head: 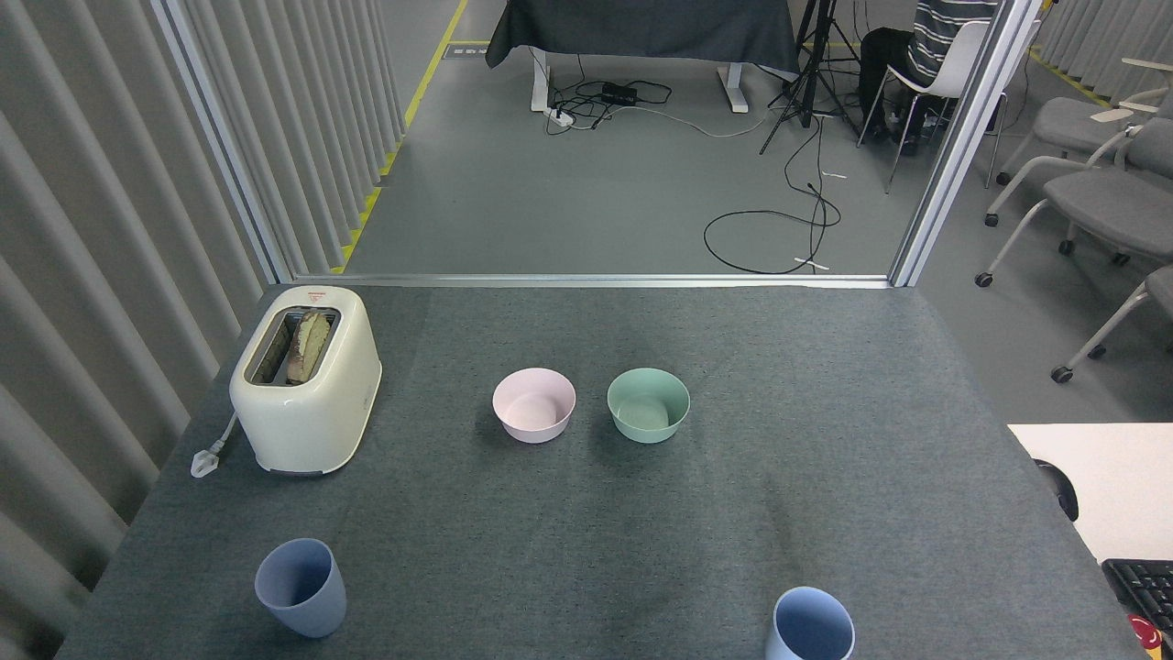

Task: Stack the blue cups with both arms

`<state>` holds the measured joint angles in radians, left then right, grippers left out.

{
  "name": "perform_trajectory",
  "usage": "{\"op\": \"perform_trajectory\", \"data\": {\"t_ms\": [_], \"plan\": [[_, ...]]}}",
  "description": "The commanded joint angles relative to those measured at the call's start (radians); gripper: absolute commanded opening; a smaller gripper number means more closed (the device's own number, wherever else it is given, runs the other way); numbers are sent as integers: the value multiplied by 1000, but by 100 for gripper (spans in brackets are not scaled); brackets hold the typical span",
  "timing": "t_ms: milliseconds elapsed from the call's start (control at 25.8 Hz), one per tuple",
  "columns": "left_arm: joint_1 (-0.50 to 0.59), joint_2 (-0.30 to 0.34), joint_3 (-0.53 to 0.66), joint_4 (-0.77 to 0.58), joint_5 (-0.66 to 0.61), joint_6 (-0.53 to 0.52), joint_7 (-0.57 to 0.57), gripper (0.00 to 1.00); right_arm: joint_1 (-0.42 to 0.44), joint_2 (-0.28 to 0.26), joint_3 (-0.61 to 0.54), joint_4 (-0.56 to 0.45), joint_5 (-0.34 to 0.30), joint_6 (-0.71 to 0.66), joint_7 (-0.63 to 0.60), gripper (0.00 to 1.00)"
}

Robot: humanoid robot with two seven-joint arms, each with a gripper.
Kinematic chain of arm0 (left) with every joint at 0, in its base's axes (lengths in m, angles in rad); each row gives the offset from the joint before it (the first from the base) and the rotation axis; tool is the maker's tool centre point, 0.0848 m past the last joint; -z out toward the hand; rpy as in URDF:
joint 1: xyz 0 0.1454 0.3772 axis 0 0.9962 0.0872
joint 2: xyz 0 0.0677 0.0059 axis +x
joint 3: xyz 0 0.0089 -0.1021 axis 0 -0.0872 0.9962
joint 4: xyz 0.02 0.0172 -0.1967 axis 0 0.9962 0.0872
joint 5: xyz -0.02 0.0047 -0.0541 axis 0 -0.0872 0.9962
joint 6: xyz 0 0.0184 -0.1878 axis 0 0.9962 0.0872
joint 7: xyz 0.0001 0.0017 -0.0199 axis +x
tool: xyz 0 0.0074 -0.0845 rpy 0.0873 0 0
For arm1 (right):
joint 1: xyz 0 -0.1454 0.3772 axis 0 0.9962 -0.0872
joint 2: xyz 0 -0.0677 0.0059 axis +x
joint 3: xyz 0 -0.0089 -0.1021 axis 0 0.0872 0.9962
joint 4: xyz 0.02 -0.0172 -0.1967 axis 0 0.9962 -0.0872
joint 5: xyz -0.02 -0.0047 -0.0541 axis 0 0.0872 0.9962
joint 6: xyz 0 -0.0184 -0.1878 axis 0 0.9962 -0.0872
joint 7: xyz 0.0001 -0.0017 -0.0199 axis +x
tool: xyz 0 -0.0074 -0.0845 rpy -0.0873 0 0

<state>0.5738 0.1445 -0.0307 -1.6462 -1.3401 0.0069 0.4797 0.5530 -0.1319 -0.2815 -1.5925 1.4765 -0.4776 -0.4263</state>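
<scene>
Left cup (301, 587): upright, table (825, 477) near-left corner
Right cup (810, 627): upright, near edge, right
Cups: well apart
Grippers: out of view, opening undeterminable

This is a lab or office test space, not a home. A table (825, 440) covered in grey felt fills the lower frame, fenced on the left by pale ribbed partition panels (92, 229) in aluminium framing. Beyond it, in the upper middle, lies grey office flooring with loose black cables (770, 238) and a power strip (559, 115) under a cloth-draped desk (641, 27). A tripod (811, 73) stands at upper right beside a seated person (944, 37) on a white chair. Grey wheeled office chairs (1100, 202) line the right edge, and a keyboard (1145, 587) sits at the lower right.
</scene>
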Motion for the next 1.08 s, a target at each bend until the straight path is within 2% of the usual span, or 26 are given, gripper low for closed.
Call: {"op": "perform_trajectory", "data": {"t_ms": [0,348,503,581,1045], "plan": [[-3,1,0,2,2,5,0,100,-4,0,1,8,1,1,0,100],[-34,-3,2,26,9,2,2,100,-7,3,1,20,2,1,0,100],[-41,4,3,37,-1,4,2,92,-7,2,2,23,4,1,0,100],[-38,4,12,39,-4,5,2,98,-8,0,1,23,4,1,0,100],[-150,-22,14,129,5,10,-9,99,-8,0,1,32,5,2,0,100]]}}
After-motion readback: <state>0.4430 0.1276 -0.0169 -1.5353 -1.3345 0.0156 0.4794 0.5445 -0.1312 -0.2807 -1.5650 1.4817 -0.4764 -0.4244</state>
